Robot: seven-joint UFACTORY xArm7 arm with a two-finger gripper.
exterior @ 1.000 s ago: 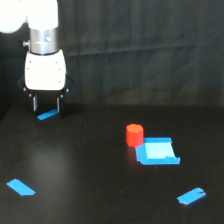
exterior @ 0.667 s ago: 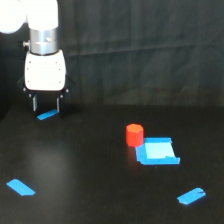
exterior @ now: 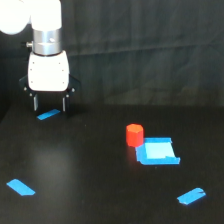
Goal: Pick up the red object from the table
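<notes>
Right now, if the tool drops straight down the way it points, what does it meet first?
Probably the blue tape strip lying on the table just below the open tool, not the red object; depth is unclear from this one view.

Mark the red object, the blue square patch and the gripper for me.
red object (exterior: pixel 134 135), exterior view, middle of its side.
blue square patch (exterior: pixel 157 151), exterior view, its pale centre.
gripper (exterior: pixel 49 104), exterior view, midway between the fingertips.

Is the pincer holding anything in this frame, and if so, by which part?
Nothing is held. The pincer is open with an empty gap, far from the red object sitting on the table.
</notes>
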